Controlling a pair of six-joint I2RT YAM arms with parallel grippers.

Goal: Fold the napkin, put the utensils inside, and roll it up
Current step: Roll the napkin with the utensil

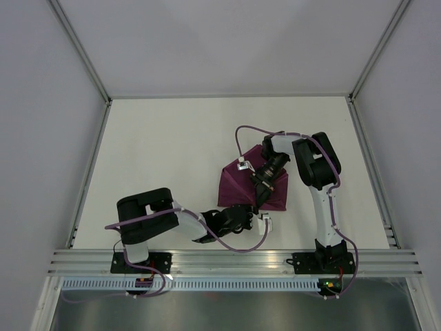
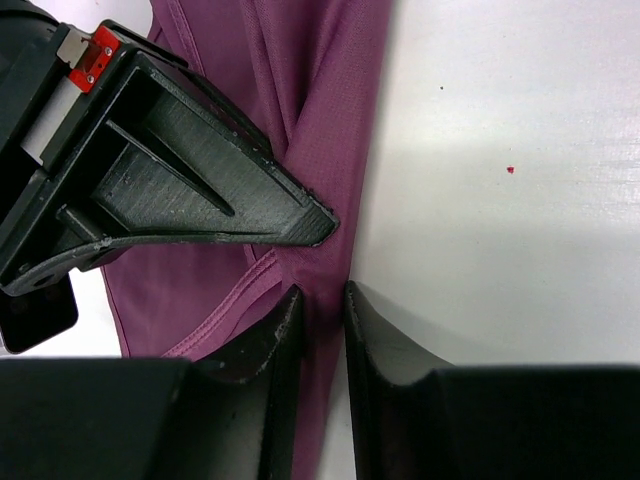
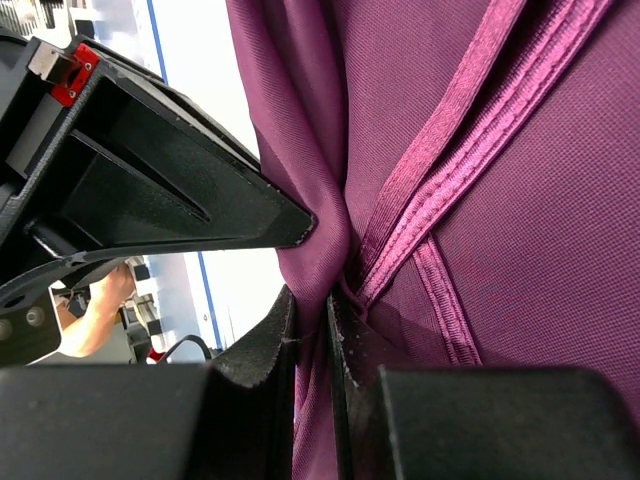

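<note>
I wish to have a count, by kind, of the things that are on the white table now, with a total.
napkin, purple: 1
Grippers: 2, the left gripper and the right gripper, each pinching the napkin
Total: 3

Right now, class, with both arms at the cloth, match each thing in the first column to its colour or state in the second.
Things
1. napkin
2. table
3. left tool
4. right tool

Colour or state
A. white
B. closed on a bunched fold, where stitched hems cross
C. plum-purple
D. closed on the cloth's edge, with tabletop showing beside it

Pairs: 1-C, 2-A, 3-D, 4-B
</note>
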